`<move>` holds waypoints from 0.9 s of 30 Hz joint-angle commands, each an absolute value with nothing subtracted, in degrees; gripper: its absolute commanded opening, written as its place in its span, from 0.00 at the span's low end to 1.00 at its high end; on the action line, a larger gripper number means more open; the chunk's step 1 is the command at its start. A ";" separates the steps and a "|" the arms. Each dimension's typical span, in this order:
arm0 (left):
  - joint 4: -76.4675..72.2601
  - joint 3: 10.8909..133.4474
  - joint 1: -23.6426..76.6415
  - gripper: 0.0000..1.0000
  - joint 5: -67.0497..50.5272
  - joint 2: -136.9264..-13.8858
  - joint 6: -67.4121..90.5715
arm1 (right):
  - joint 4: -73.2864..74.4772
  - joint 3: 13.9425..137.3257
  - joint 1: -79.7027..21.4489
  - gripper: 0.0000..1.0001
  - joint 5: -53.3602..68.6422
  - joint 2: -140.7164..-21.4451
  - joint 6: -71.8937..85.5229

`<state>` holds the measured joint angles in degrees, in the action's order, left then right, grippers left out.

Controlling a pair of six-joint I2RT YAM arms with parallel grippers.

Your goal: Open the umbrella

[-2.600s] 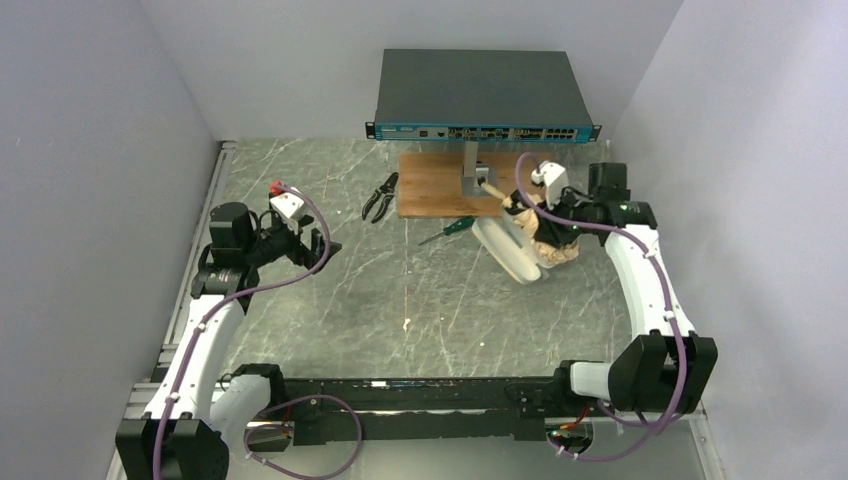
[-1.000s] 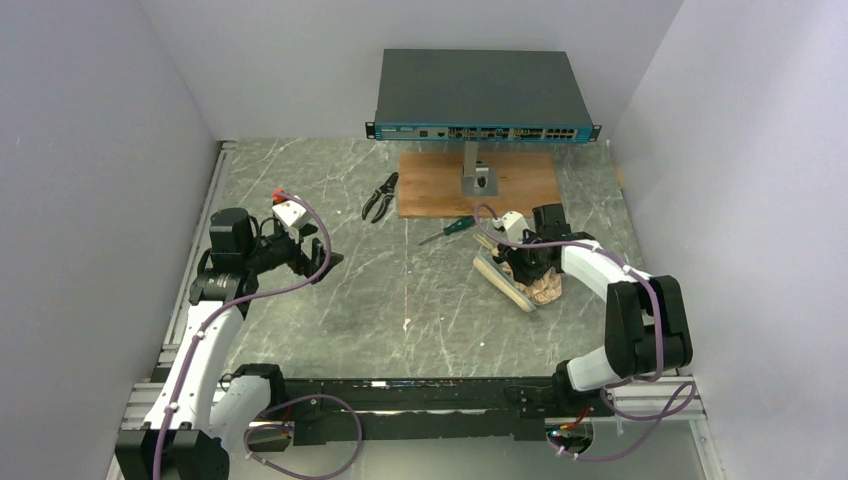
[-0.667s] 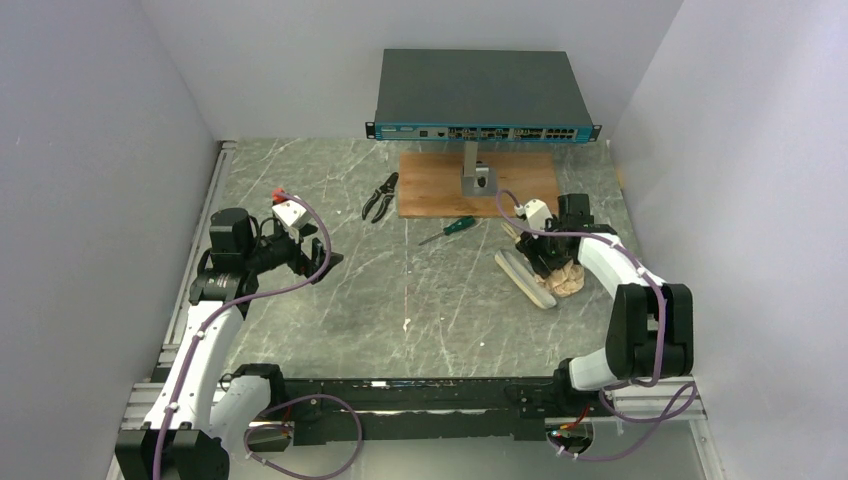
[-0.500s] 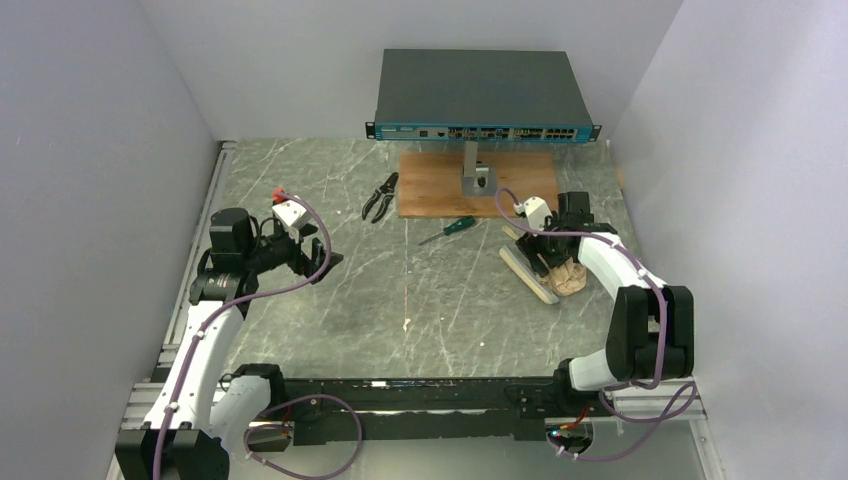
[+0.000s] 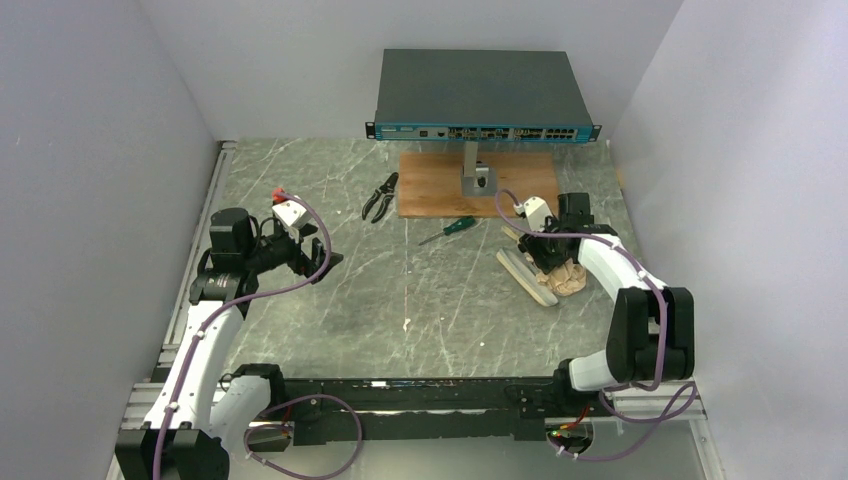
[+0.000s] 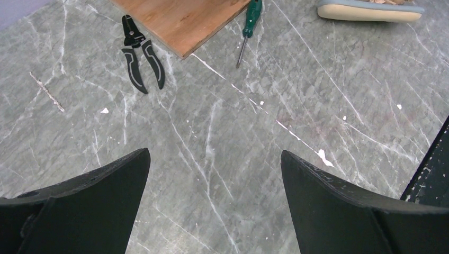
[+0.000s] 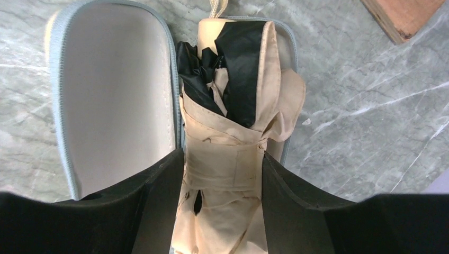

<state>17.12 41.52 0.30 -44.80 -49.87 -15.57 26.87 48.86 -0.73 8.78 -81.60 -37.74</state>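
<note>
Right hand point(image 7: 221, 164) has lowered the umbrella point(image 7: 272, 90) onto the open sleeve point(image 7: 116, 95), closing around it; left hand point(image 6: 213, 154) gapes, empty.

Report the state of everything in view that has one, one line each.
umbrella: folded, band around it, lying on one half of the case, not yet gripped.
case: unzipped, open.
right end effector: half open, closing on the umbrella.
left end effector: open, empty.
pliers: lying flat, handles apart.
screwdriver: lying flat, untouched.
</note>
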 commanded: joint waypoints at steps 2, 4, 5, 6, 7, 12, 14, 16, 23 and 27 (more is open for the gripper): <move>16.48 43.42 0.18 1.00 -45.40 -49.88 -15.92 | 24.34 45.98 -0.89 0.55 8.21 -86.96 -38.21; 16.58 43.42 0.13 1.00 -45.15 -49.79 -16.12 | 24.05 45.81 -0.88 0.46 8.42 -87.98 -38.35; 16.67 43.42 0.17 1.00 -45.02 -49.83 -16.21 | 23.98 45.84 -0.88 0.39 8.28 -87.98 -38.47; 16.70 43.42 0.18 1.00 -44.91 -49.81 -16.33 | 23.89 45.92 -0.84 0.32 8.11 -87.45 -38.61; 16.71 43.42 0.18 1.00 -44.89 -49.74 -16.33 | 23.86 46.19 -0.68 0.24 7.95 -86.55 -38.90; 16.63 43.46 0.18 1.00 -44.72 -49.98 -16.56 | 26.72 51.77 2.52 0.00 8.13 -79.75 -41.10; 16.66 43.78 0.18 1.00 -44.83 -50.26 -16.48 | 28.31 55.12 4.26 0.00 9.04 -78.04 -41.92; 16.64 44.06 0.18 1.00 -44.87 -50.52 -16.44 | 30.21 58.48 5.33 0.00 10.27 -76.31 -42.24; 16.12 44.21 0.18 1.00 -45.25 -50.92 -15.55 | 38.43 66.62 5.60 0.00 24.47 -71.47 -39.03; 15.68 44.15 0.18 1.00 -44.60 -50.53 -15.20 | 42.37 66.26 1.44 0.00 30.66 -70.54 -35.00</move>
<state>17.12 41.85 0.30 -44.69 -50.89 -15.55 37.10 65.41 5.13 20.34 -72.31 -39.11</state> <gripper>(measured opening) 0.996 0.141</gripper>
